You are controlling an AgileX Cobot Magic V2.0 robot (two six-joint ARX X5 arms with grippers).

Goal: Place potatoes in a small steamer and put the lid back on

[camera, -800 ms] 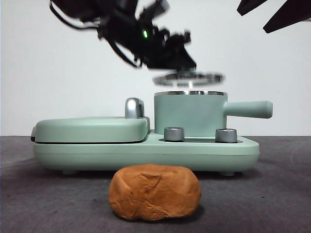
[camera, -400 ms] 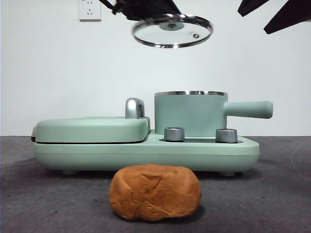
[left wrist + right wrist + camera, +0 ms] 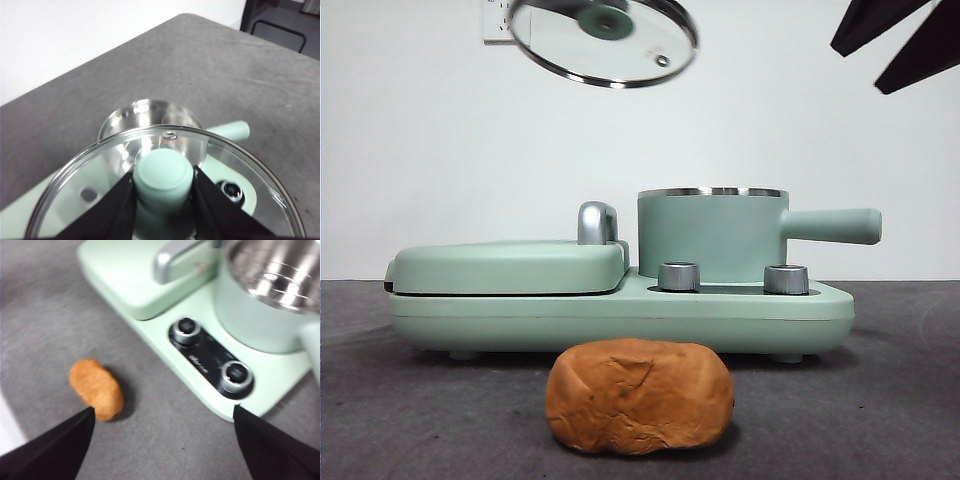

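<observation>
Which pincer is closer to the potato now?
Right. The right pincer hangs open above the potato; the left pincer holds the lid high over the appliance.

print on the control panel (image 3: pixel 202 362) is too blurred to read

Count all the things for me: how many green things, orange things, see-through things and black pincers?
Green: 2, steamer pot and griddle base
Orange: 1, potato
See-through: 1, glass lid
Black: 2, left pincer holding the lid's knob, right pincer open
Total: 6
</observation>
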